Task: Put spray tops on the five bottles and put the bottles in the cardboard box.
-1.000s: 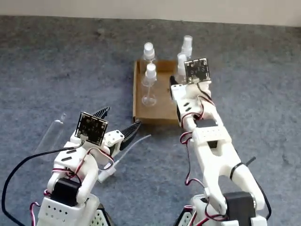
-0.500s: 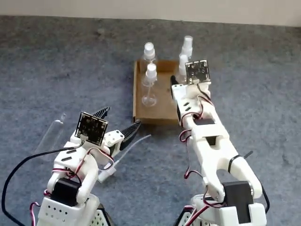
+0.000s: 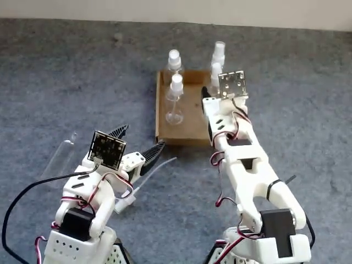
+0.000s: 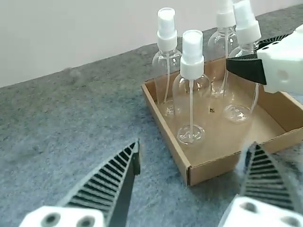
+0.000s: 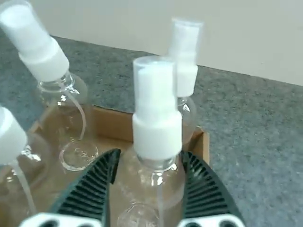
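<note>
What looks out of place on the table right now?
A clear plastic bottle lies on its side on the grey carpet, with no top, away from the brown cardboard box. A white spray top with its dip tube lies loose beside the left arm.

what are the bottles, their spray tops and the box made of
The bottles look like clear glossy plastic, perhaps glass: the dip tubes and the box floor show through them. The spray tops seem to be opaque white plastic with a smooth finish. The box is plain brown cardboard, matte, with thin walls.
</note>
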Controlling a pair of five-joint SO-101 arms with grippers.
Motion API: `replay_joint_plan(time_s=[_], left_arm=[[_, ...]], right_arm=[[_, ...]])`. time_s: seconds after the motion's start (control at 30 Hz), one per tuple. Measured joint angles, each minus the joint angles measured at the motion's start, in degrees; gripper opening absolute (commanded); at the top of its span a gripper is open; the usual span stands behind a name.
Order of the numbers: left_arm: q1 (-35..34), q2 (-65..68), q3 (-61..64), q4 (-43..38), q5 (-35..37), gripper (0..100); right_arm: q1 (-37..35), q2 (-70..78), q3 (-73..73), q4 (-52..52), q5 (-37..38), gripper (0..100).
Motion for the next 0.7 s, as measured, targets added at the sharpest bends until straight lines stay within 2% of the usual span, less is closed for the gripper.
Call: replay_joint_plan(time_s=[0.33,0.53,0.7], left_arm=[[0.00,0.00,0.00,0.00,0.00,29],[0.00,0.00,0.00,0.00,0.00,29],[0.00,0.00,0.00,0.00,0.00,29]], right_arm=[[-0.09,0.00,0.00,0.00,0.09,1.5],[-0.44,0.00,0.00,0.00,0.09,11.6],[-0.35,0.00,0.00,0.00,0.09,12.7]])
